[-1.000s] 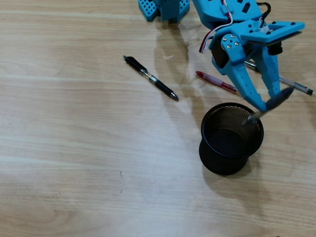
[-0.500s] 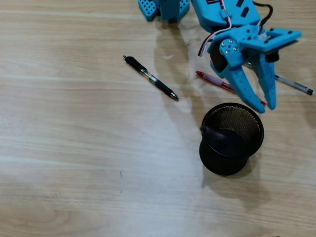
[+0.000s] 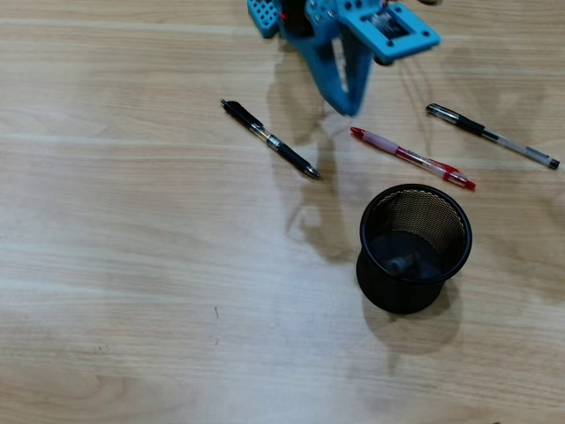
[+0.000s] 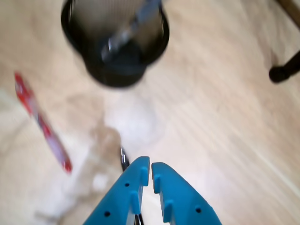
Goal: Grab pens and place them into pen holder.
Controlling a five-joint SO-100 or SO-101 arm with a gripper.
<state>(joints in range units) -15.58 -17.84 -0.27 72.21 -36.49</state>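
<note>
Four pens counted. One grey pen (image 3: 404, 262) lies inside the pen holder (image 3: 415, 210). Three lie on the table (image 3: 132, 291): black pen (image 3: 269, 139), red pen (image 3: 411, 158), black-capped clear pen (image 3: 493, 136). Gripper (image 4: 151, 167) nearly closed, holding nothing.

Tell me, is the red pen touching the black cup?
Apart. The overhead view shows bare table between the red pen and the black cup.

Blue gripper (image 4: 150, 165) closed at near edge, mesh pen holder (image 4: 157, 40) far, red pen (image 4: 41, 123) left.
</note>
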